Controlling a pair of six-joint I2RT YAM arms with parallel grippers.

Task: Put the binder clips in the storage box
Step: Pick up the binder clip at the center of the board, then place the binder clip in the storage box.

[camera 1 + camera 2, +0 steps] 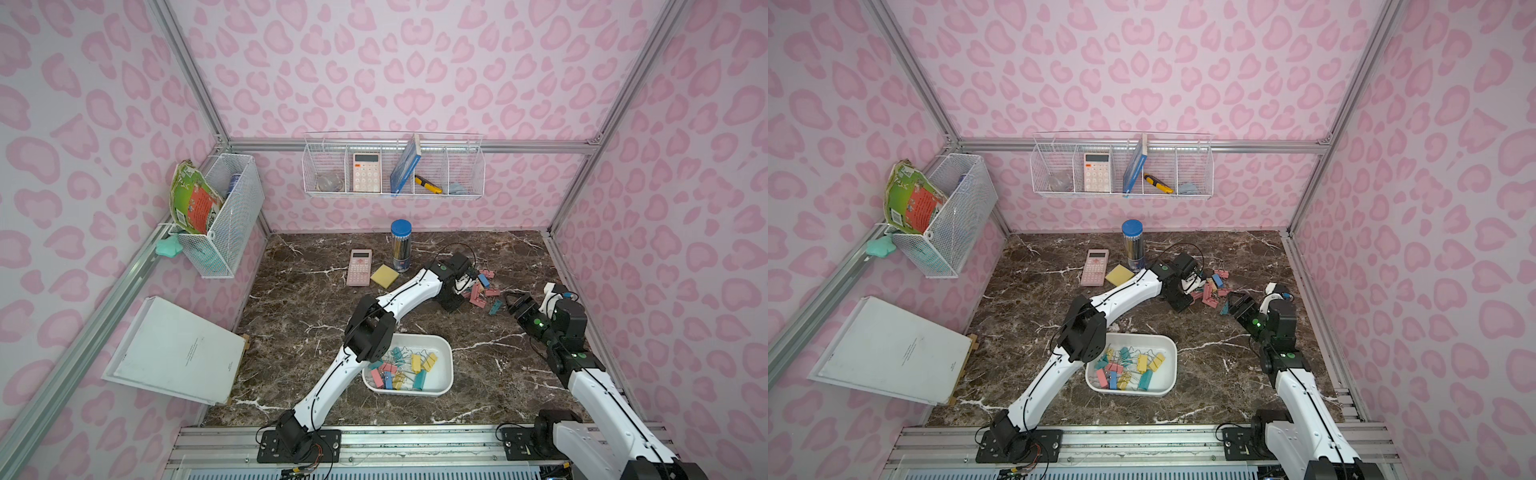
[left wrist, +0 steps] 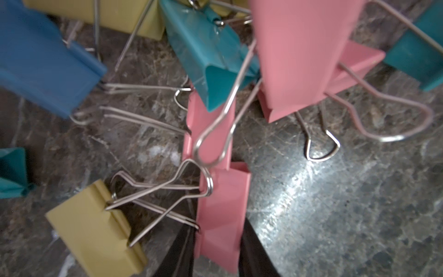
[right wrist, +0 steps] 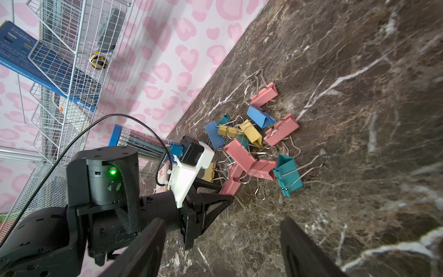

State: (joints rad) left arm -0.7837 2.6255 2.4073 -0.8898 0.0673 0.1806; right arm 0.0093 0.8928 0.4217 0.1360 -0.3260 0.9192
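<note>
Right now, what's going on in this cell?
The left gripper is down in the loose pile of binder clips at the back of the table. Its jaws are against both sides of a pink clip, which is not yet lifted. The right gripper hovers beside the pile, jaws open and empty. The storage box near the front already holds many clips, and a dozen or so lie outside.
</note>
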